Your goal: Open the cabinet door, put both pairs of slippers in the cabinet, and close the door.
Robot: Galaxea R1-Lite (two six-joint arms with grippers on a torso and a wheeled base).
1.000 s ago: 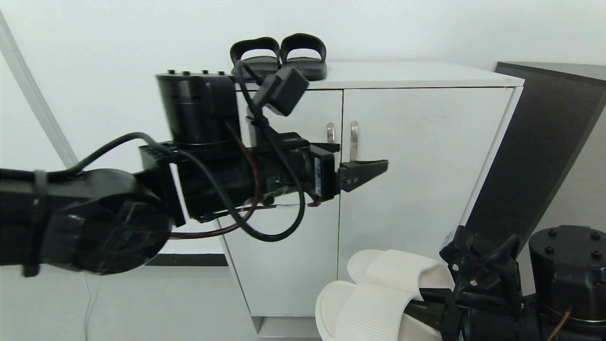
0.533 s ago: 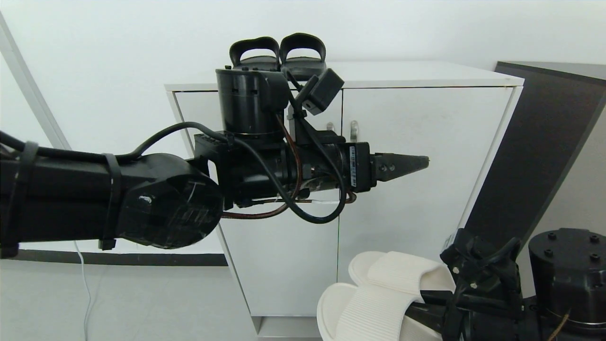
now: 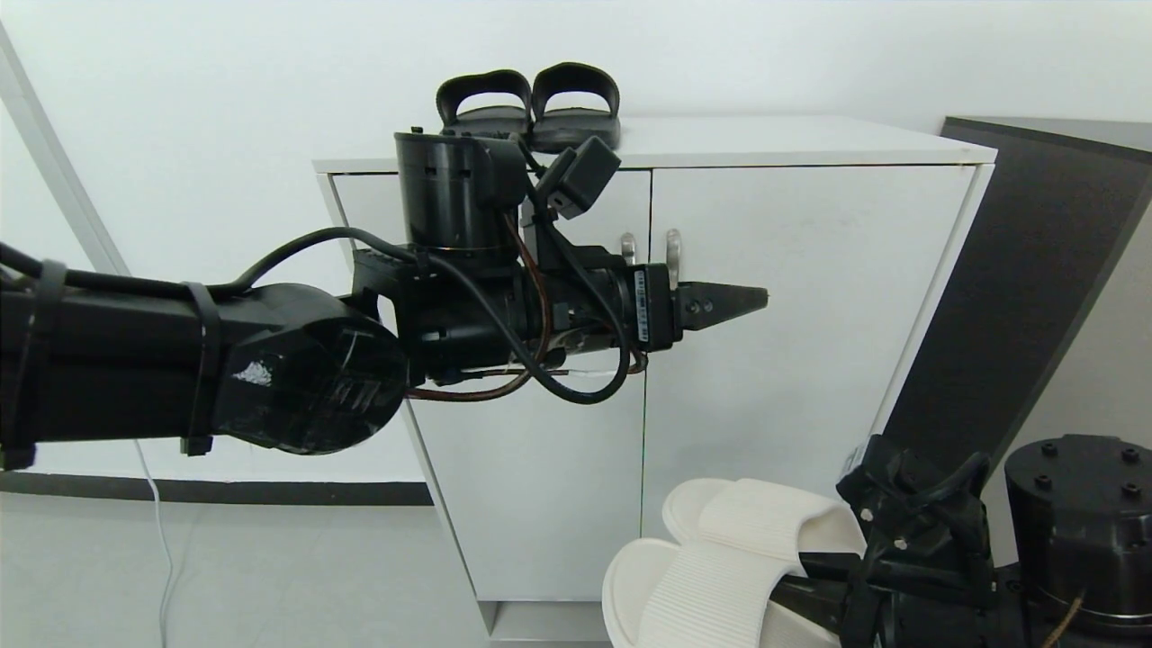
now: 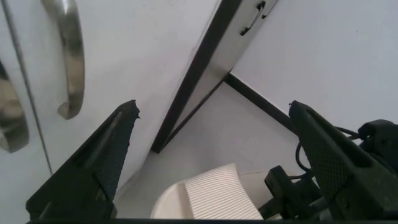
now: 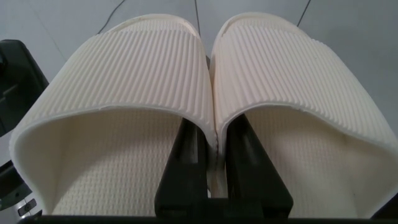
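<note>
The cabinet (image 3: 810, 144) is seen with both doors shut, the left door (image 3: 540, 486) and the right door (image 3: 792, 315) meeting at a thin seam. Two metal handles are mounted upright just beside that seam, near the top: the left handle (image 3: 627, 247) and the right handle (image 3: 672, 252). In the left wrist view the right handle (image 4: 71, 62) is shown close up and the left handle (image 4: 12, 124) at the edge.

The black slippers (image 3: 531, 103) are set side by side on the cabinet's top, above the left door. The white slippers (image 3: 720, 558) are held low in front of the right door, apart from it, by the right tool (image 3: 810, 576). In the right wrist view the right tool (image 5: 214, 155) is seen clamped on the white slippers (image 5: 273, 74): one finger is placed inside each slipper, and the two adjoining straps are pinched together between them.

The left tool (image 3: 751, 299) is held level in front of the doors at handle height, its tips lying over the right door, just past the handles. In the left wrist view the left tool (image 4: 212, 109) is spread wide, with nothing between the fingers; the right handle is not touched.

A dark panel (image 3: 1017, 297) is placed against the cabinet's right side. A white wall (image 3: 225, 90) is seen behind, and a thin white cable (image 3: 166, 558) is seen hanging down to the floor (image 3: 270, 576) at the left.
</note>
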